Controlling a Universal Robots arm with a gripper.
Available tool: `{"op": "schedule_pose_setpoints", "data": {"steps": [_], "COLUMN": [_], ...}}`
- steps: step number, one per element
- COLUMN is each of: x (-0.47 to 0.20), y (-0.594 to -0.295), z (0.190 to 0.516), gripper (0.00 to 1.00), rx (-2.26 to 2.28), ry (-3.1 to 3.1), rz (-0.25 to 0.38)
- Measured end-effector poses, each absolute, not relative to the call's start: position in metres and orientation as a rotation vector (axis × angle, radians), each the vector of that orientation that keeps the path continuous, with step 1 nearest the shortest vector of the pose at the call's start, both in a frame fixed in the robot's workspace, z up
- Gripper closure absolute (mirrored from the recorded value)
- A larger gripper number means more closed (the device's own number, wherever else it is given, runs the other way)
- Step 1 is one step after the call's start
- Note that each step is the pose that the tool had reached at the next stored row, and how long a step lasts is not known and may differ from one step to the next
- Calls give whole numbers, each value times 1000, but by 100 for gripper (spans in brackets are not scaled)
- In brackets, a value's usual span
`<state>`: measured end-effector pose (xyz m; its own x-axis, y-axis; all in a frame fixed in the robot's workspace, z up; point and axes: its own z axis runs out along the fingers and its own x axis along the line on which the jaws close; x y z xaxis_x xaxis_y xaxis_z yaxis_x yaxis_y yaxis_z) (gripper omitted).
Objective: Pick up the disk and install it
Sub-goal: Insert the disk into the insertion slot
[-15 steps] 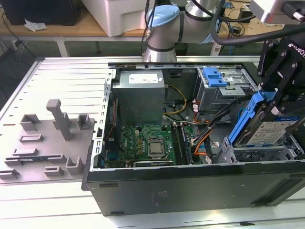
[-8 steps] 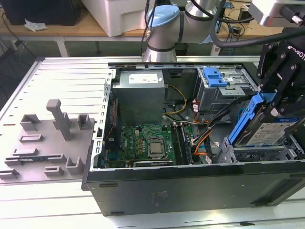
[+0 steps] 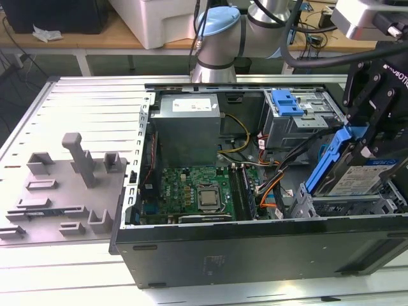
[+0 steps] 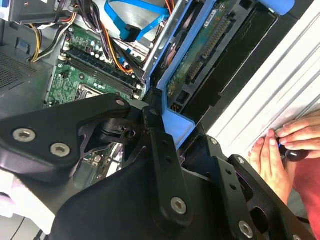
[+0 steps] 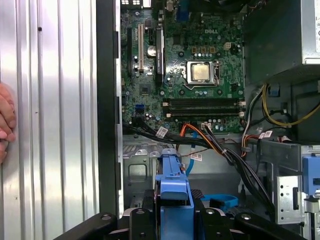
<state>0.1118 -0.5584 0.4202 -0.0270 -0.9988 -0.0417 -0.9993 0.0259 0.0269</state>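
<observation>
At the exterior view's right end of the open black computer case [image 3: 255, 258], the black two-fingered tool [image 3: 364, 145] is clamped on the disk [image 3: 354, 176], a flat silver hard drive with a white-and-blue label, framed by a blue plastic carrier bracket. The disk is held tilted, its labelled face turned up, its higher end in the fingers and its lower end down by the silver metal bay [image 3: 347, 205] in that corner of the case. Whether it touches the bay I cannot tell.

In the first wrist view the bracket's blue edge [image 5: 174, 192] stands between the dark fingers of the tool [image 5: 174, 220]. In the second wrist view the disk shows its green circuit-board underside [image 4: 200, 55], with the tool [image 4: 162, 122] closed on the blue bracket.

The case lies on its side on a ribbed silver metal surface [image 3: 95, 102]. Inside it are a green motherboard [image 3: 191, 188], a big grey power supply box [image 3: 188, 127] and, well apart from the disk, a silver drive cage topped by a blue plastic tab [image 3: 287, 102]. Orange and black cables run between the motherboard and the bay.

Grey fixture blocks [image 3: 70, 178] stand on the surface at the exterior view's left. A person's hand [image 4: 280, 150] rests on the ribbed surface well away from the case wall, and shows in both wrist views [image 5: 4, 122].
</observation>
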Motion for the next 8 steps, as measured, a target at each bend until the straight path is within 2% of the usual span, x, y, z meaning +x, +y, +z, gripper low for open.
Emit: {"op": "schedule_pose_setpoints", "data": {"steps": [8], "x": [112], "y": [-559], "z": [416], "gripper": [63], "rx": [-2184], "ry": [2242], "rz": [76]}}
